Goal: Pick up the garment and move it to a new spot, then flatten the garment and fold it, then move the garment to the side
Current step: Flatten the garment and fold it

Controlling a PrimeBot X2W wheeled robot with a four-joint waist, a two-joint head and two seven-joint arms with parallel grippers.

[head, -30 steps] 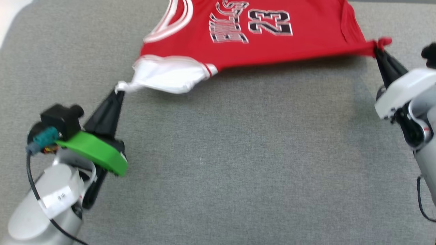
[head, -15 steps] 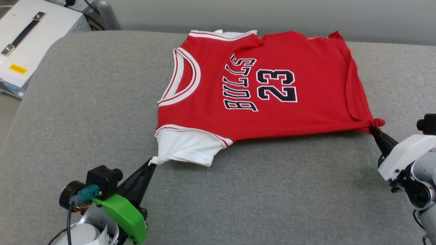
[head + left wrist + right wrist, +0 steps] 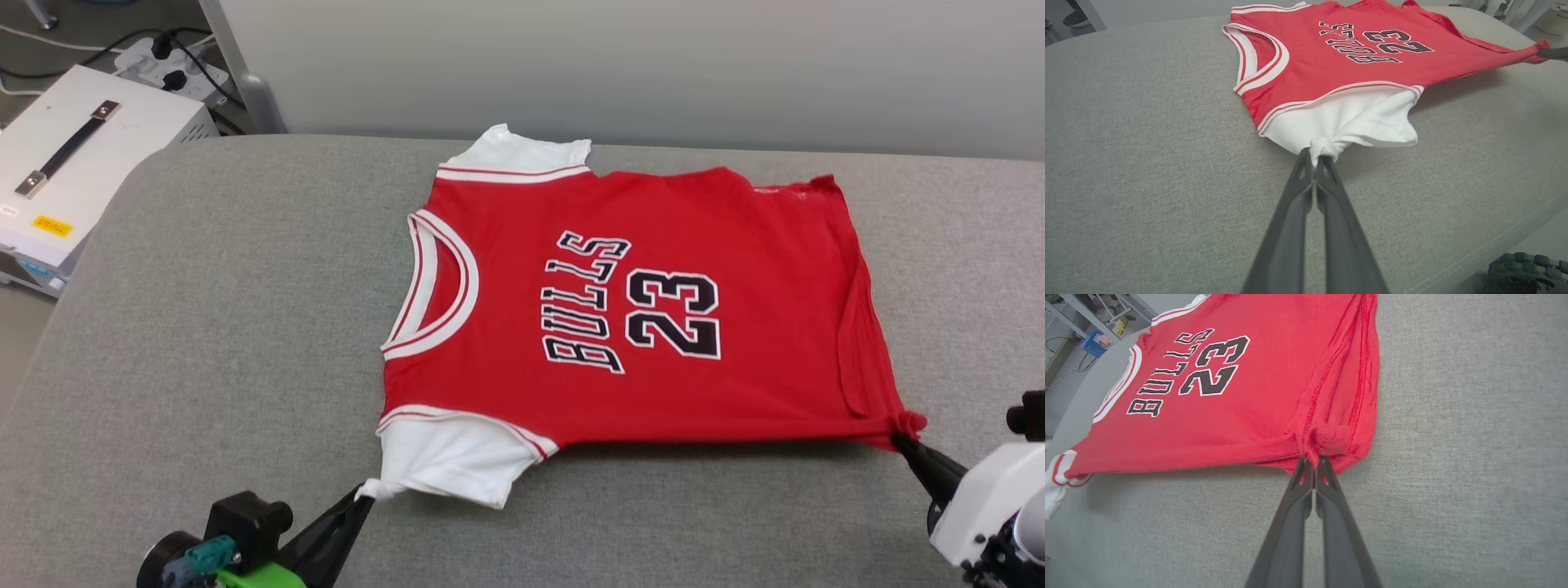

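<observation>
The garment lies spread on the grey fabric counter, before a pale wall, with a white box beside it. The left tool pinches its white sleeve, the right tool its red hem corner.

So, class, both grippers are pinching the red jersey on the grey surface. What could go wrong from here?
1. The left gripper grips only a small bunch of the white sleeve, the right gripper only the hem corner; pulling harder may slip one free.
2. The garment has a rolled-over fold along its hem side; laid down so, it would likely stay creased.
</observation>
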